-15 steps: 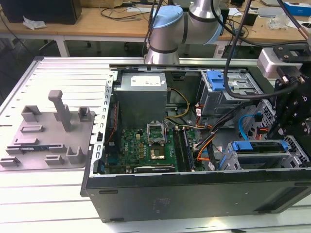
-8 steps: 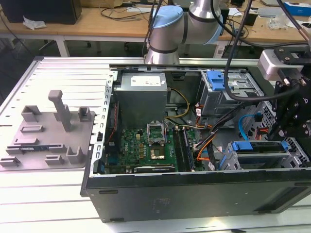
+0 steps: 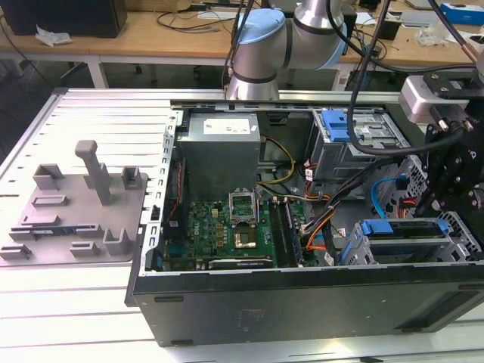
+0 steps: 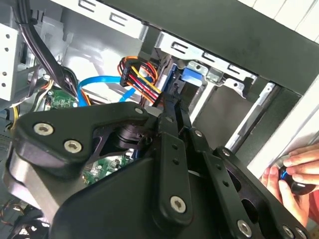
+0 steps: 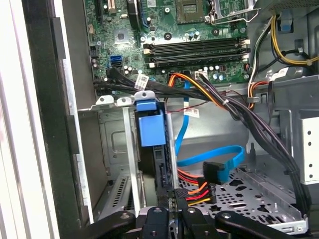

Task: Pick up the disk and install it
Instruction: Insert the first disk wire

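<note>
Disk (image 5: 149, 127): stands edge-on in a slot of the drive cage (image 5: 112, 144), blue rail uppermost, seemingly not fully home.
Gripper (image 5: 172, 198): closed to a narrow tip at the disk's near edge; impossible to tell whether gripping or only touching.
Jam risk: likely binding on the cage wall if pushed off-line.
Cable risk: orange-and-red power leads (image 5: 199, 191) and blue data cable (image 5: 219, 159) just beside the tip; could snag or get pinched.
Person's hand (image 4: 294, 174): beyond the case, clear of the arm; no contact.
</note>
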`<state>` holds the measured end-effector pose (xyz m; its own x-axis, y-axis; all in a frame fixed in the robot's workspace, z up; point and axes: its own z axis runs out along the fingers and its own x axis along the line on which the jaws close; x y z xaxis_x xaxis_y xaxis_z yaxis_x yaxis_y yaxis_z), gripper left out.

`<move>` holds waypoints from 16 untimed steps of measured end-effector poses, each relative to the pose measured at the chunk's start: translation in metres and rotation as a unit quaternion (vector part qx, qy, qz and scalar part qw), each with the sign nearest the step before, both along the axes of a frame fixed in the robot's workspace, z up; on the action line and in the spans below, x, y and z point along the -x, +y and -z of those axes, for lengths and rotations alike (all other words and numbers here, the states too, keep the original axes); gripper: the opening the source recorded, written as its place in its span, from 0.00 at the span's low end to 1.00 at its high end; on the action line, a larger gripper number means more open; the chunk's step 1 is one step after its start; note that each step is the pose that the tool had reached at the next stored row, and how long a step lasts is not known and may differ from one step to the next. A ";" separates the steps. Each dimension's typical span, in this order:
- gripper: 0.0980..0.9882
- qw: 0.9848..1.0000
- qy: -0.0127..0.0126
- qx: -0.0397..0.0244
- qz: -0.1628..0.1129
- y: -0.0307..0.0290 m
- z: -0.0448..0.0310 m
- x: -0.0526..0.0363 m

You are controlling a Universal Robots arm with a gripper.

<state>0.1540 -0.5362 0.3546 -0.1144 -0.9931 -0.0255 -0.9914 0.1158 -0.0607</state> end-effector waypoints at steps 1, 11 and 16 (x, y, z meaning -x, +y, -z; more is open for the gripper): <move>0.08 1.000 0.000 0.000 0.000 0.0001 0.0001 0.0000; 0.08 1.000 0.000 0.000 0.000 -0.0013 0.0000 -0.0001; 0.08 1.000 0.000 0.000 0.000 -0.0019 0.0002 -0.0003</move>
<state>0.1543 -0.5381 0.3544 -0.1140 -0.9932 -0.0254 -0.9915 0.1154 -0.0607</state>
